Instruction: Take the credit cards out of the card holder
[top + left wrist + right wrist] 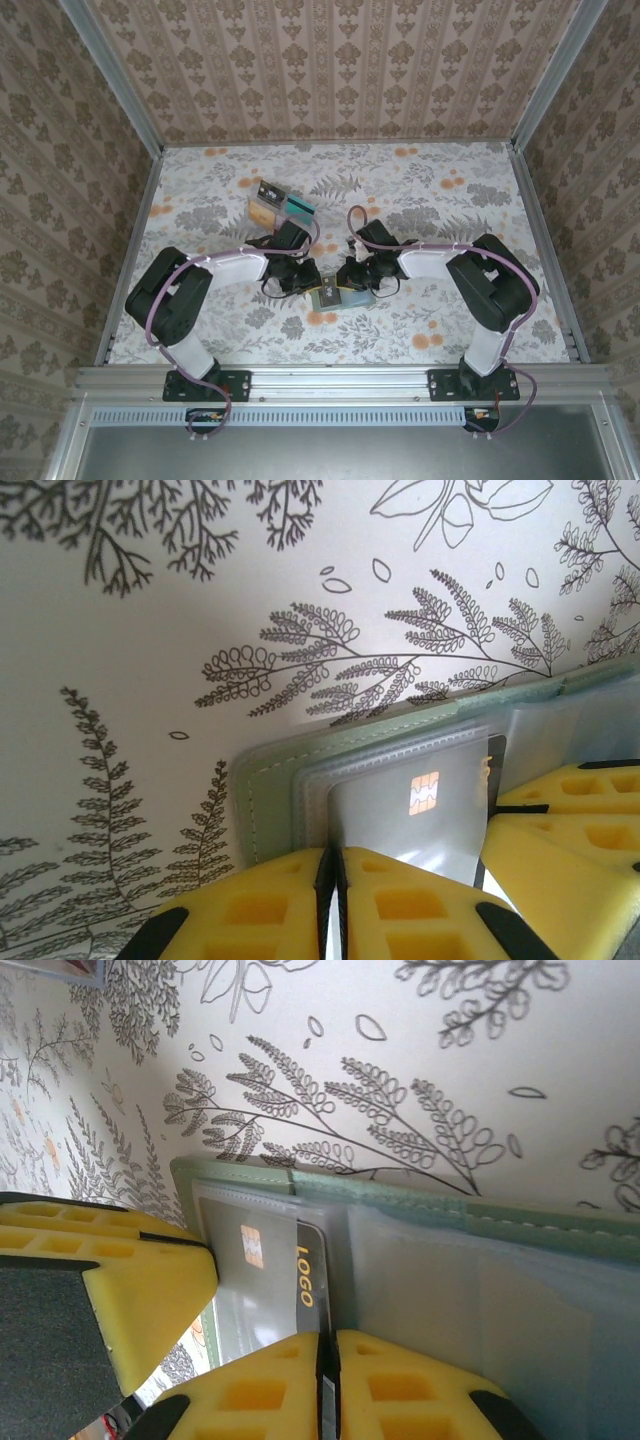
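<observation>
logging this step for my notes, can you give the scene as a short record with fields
holder: small flat grey-green bifold card holder, open on the floral table
card: grey plastic chip card marked LOGO, in a holder slot
left gripper: fingers shut at the holder's edge
right gripper: fingers shut at the card's edge
tray: clear plastic compartment tray of colourful cards, farther back, apart from holder

Overhead looks down — wrists closely share the card holder [262, 800].
</observation>
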